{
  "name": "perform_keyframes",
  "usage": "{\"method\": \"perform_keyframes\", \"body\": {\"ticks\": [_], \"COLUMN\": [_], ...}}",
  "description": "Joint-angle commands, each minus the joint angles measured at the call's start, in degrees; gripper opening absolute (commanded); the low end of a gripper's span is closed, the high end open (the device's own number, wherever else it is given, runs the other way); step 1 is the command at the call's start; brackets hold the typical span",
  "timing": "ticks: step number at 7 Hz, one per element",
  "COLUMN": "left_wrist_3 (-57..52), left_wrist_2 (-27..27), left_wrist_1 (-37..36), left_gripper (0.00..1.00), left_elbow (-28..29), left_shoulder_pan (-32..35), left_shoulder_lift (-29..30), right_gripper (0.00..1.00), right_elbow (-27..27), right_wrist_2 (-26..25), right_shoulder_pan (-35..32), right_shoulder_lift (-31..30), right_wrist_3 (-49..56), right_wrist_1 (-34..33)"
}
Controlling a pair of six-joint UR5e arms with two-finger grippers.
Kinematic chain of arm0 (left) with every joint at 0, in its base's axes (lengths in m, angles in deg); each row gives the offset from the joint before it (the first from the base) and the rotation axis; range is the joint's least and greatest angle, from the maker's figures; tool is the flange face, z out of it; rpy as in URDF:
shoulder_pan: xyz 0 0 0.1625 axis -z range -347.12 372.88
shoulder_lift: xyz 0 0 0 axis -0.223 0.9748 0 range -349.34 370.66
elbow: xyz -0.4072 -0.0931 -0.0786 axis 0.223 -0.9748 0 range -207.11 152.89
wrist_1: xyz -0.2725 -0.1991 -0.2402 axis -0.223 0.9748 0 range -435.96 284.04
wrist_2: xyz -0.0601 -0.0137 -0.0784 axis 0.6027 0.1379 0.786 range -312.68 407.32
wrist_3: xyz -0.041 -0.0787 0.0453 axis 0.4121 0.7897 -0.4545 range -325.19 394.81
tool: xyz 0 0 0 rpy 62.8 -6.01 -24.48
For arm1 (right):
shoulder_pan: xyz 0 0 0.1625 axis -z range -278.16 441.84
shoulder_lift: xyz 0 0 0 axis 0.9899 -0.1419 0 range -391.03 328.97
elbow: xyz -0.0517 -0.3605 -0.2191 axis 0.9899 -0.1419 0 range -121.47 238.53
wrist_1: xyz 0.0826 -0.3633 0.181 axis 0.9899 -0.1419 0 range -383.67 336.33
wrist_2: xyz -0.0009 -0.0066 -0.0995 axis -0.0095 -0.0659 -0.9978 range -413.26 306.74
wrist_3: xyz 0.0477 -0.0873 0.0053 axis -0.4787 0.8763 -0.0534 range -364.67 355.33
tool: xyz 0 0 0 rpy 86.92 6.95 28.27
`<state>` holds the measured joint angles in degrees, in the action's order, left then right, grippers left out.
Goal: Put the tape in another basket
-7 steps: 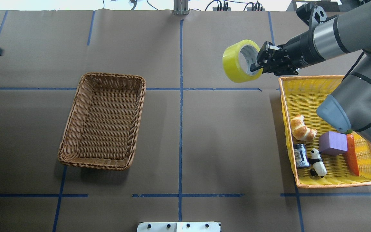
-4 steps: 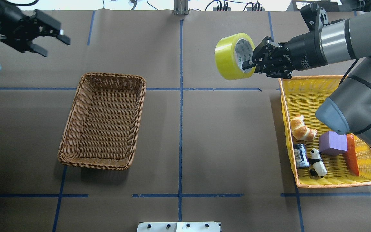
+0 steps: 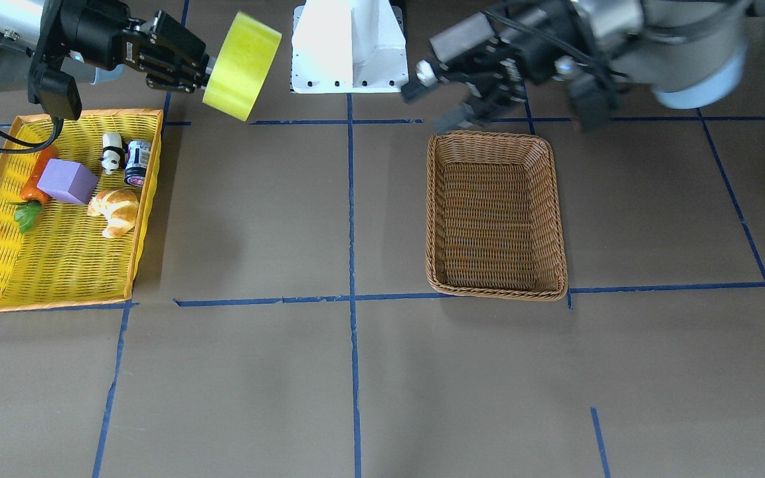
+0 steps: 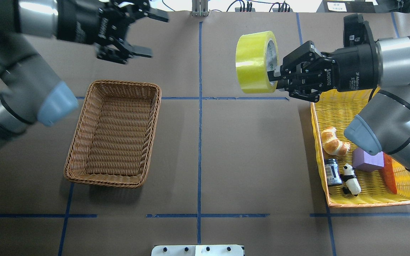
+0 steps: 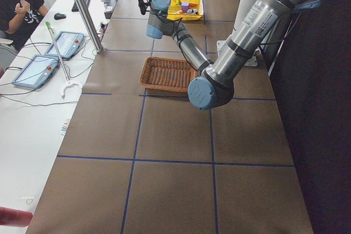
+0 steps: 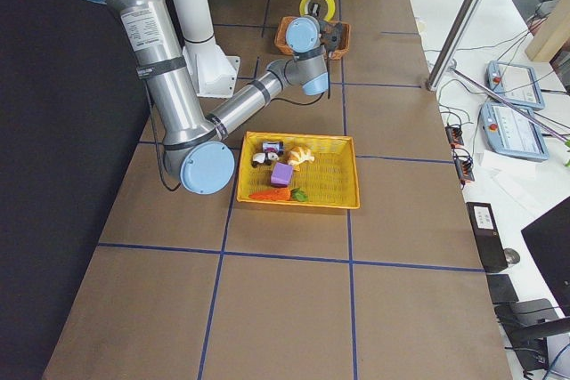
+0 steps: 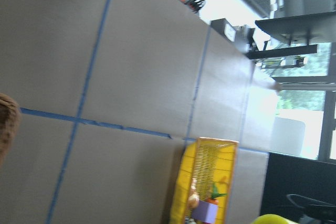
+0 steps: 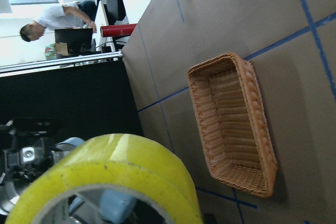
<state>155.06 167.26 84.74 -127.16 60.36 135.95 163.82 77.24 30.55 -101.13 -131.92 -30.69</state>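
The yellow-green tape [image 4: 255, 62] hangs in the air between the two baskets, on edge, left of the yellow tray. My right gripper [image 4: 274, 75] is shut on the tape's rim, one finger inside the white core. The tape also shows in the front view [image 3: 242, 66] and fills the bottom of the right wrist view [image 8: 110, 177]. The brown wicker basket [image 4: 154, 117] stands empty on the table's left half, well apart from the tape. My left gripper [image 4: 151, 35] is open and empty, in the air over the table just beyond the basket's far edge.
The yellow woven tray [image 4: 336, 103] at the right holds a croissant [image 4: 333, 142], a purple block [image 4: 368, 159], a carrot [image 4: 390, 176], a small can [image 4: 332, 171] and a panda figure [image 4: 351, 179]. Blue tape lines cross the brown table. A white base plate [image 3: 349, 46] stands at the robot's side.
My right gripper has carried the tape a little left and higher. My left arm has swung in from the far left to above the basket's far edge, gripper open.
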Motion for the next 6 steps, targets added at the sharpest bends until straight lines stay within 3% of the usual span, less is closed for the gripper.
{"method": "perform_keyframes", "body": {"ticks": [1,3,6], "left_wrist_3": [7.6,12.5,12.1], "left_wrist_2": [-10.2,-19.2,-21.6], "left_wrist_1": [8.6,14.4,14.5], "left_gripper": [1.00,1.00,1.00], "left_elbow": [-3.5,-5.1,-5.4], "left_shoulder_pan": [-6.3,-8.8,-10.5], "left_shoulder_lift": [0.3,0.7,1.7], "right_gripper": [0.00,0.00,0.00], "right_elbow": [0.0,0.0,0.6], "right_wrist_2": [-5.6,-7.6,-7.8], "right_shoulder_pan": [1.0,3.7,7.0], "right_shoulder_lift": [0.1,0.1,0.7], "right_wrist_3": [-11.2,-13.0,-13.0], "right_wrist_1": [11.2,14.3,14.3]}}
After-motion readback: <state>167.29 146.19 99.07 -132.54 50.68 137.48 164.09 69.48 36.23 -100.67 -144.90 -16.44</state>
